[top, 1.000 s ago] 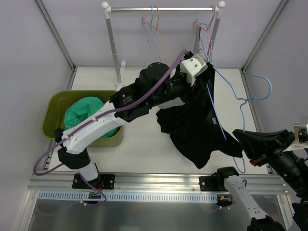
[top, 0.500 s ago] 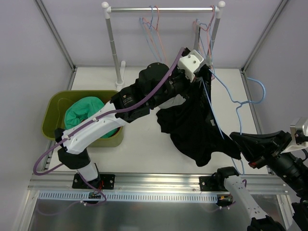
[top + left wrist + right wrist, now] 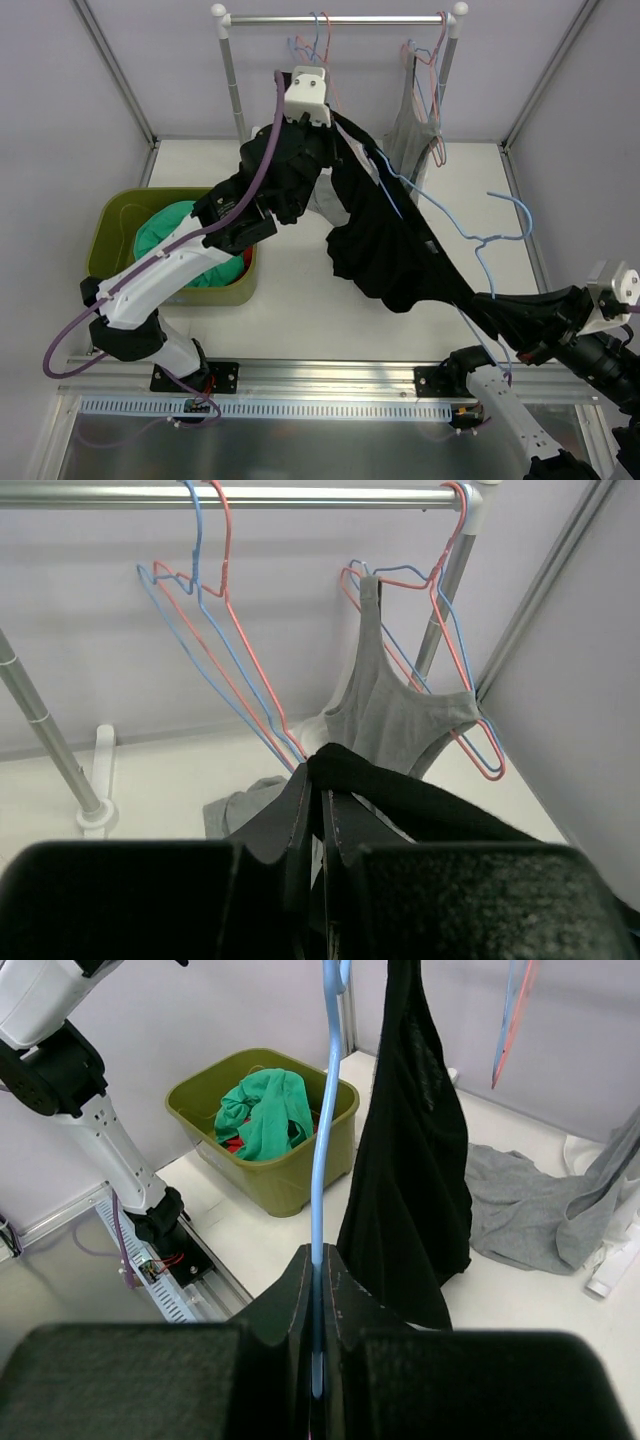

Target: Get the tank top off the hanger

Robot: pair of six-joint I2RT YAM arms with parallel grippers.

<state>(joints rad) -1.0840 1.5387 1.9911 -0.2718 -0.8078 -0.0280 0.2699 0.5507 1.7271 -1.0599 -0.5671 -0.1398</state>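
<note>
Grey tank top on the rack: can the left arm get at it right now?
Probably within reach, but not to grasp: the grey tank top hangs unobstructed just ahead of the left gripper, whose jaws are shut on the black tank top.

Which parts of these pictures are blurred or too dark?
Top external view: sharp, evenly lit, but the black fabric tank top is too dark to show folds. Left wrist view: the left gripper is a dark, unfocused mass; the grey tank top behind is clear. Right wrist view: the right gripper is equally blurred; the thin blue wire hanger and olive-green plastic bin are sharp.
</note>
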